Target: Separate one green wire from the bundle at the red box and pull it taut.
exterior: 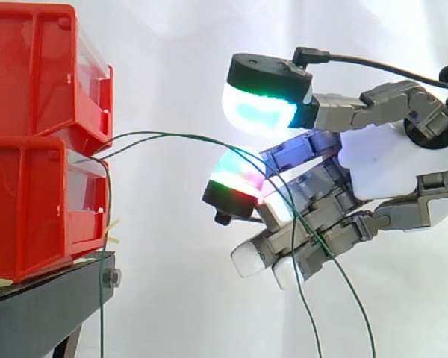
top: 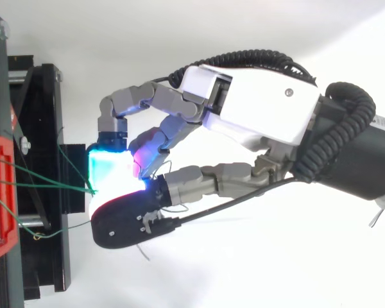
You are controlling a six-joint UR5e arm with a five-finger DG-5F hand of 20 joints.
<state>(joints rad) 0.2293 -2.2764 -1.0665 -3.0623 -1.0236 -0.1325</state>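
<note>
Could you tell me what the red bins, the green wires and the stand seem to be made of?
Red bins: glossy moulded plastic, with clear fronts. Green wires: thin, plastic-coated probably, holding springy curves. Stand: black-painted metal, likely, given its bolt.

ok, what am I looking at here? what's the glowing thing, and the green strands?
That's a robot arm's hand, with fingers and a thumb; the glowing pads are its own fingertips. One picture looks level from the side, the other down from above. At the left, red bins are stacked on a black stand. Thin green wires come out from the bins, pass between two pads and drape over the lower fingers. The pads stand apart, so nothing looks pinched.
</note>
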